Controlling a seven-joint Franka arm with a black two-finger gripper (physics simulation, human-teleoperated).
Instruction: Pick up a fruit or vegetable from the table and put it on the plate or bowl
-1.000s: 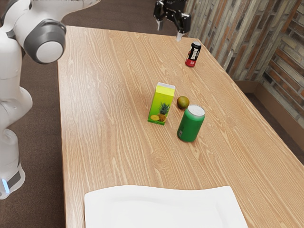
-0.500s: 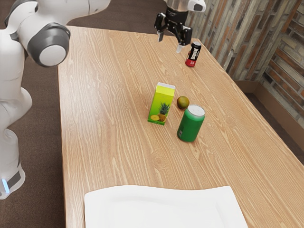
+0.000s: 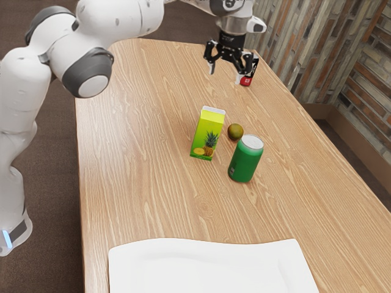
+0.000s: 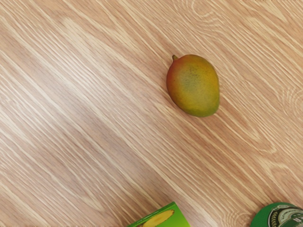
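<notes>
The gripper (image 3: 226,69) hangs above the table (image 3: 137,159), well beyond the carton (image 3: 208,133) on its far side, fingers spread apart with nothing between them. A small red-and-black bottle (image 3: 247,80) stands just behind the gripper, farther from the carton still. The mango (image 3: 236,131) lies on the bare wood just beside the carton, toward the exterior view's right, not touching it. In the wrist view the mango (image 4: 193,85) lies below the hand, apart from the carton's corner (image 4: 158,220) and the can's top (image 4: 279,216). The green can (image 3: 245,159) stands near the carton, on the mango's near side. The white plate (image 3: 208,265) lies well apart from the carton, at the table's near edge.
</notes>
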